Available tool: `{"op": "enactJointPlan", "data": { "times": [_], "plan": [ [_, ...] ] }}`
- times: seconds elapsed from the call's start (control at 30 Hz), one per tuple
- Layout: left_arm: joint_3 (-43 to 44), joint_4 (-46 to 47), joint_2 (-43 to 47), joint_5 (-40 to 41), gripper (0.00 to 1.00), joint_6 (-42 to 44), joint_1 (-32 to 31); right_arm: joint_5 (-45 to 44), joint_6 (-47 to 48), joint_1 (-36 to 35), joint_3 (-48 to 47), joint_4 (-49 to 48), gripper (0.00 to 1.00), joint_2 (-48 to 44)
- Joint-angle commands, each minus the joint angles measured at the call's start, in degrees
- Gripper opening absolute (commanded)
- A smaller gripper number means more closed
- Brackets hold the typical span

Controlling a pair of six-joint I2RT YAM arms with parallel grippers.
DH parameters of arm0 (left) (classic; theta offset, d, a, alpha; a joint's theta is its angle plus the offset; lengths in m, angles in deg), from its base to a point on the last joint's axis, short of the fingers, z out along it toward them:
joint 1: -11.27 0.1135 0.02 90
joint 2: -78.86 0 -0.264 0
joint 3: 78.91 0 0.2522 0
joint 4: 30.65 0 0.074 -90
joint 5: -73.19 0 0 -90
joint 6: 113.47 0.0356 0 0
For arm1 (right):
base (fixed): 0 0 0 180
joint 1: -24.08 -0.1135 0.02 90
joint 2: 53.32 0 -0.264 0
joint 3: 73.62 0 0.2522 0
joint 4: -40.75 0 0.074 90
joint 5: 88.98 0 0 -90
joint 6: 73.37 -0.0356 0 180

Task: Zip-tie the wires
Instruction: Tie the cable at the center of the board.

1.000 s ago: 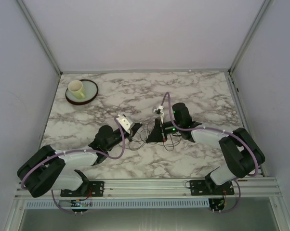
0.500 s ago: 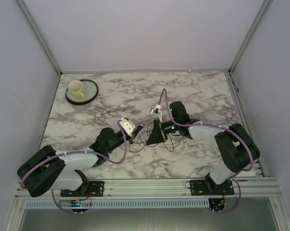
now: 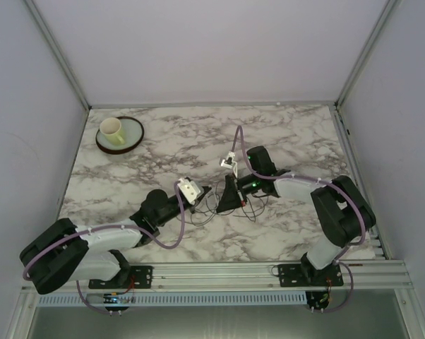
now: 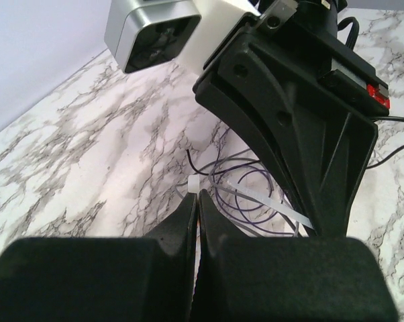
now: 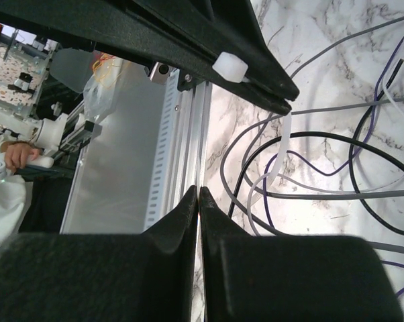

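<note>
Take the plate (image 3: pixel 133 138) with the cup (image 3: pixel 111 129) on it, in the far left corner of the marble table (image 3: pixel 290 134), as your marker. The wires (image 3: pixel 213 210) lie well apart from the plate, off to its right and nearer the arm bases, in loose thin loops flat on the marble.

Your left gripper (image 3: pixel 206 190) sits at the edge of the tangle that faces the plate. Its fingers are pressed together, pinching the white zip tie (image 4: pixel 196 182). The tie's square head sits right at the fingertips, and the strap trails out over the purple and grey loops.

Your right gripper (image 3: pixel 226 204) is on the side of the tangle away from the plate, held nearly level above the loops just beside the left one. In its wrist view the fingers (image 5: pixel 215 221) are closed against each other, and you cannot tell whether a wire is caught between them
</note>
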Motion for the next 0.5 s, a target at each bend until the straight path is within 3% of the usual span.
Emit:
{"op": "enactJointPlan", "data": {
  "times": [0.0, 0.47],
  "plan": [
    [1.6, -0.3, 1.5, -0.1, 0.0, 2.3, -0.8, 4.0, 4.8, 0.6, -3.3, 4.6, 0.0, 1.5],
    [2.1, -0.4, 0.4, 0.0, 0.0, 3.0, -1.8, 4.9, 13.7, 0.6, -7.8, 16.4, 0.0, 4.2]
  ]
}}
